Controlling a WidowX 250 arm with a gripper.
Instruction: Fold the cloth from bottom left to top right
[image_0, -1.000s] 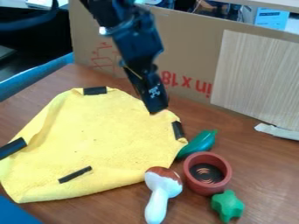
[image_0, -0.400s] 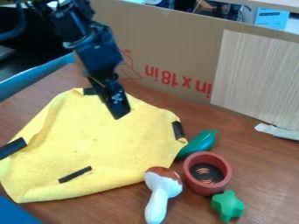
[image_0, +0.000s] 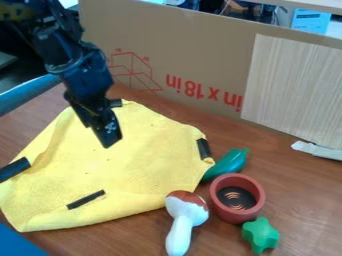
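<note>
Room abv cloth (image_0: 133, 180) front, cardbd (image_0: 200, 55) behind, mushroom (image_0: 188, 210) beside

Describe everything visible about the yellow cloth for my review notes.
The cloth is bright yellow with a soft, towel-like surface, dotted with a few small dark specks. It lies spread on the brown table, unfolded apart from creases and a raised, rolled-looking lower edge. Strips of black tape mark it near its top, left, right and lower parts. Its right side meets the green eggplant-like toy, and its lower right edge meets the mushroom-shaped toy. The gripper is over its upper left part.
</note>
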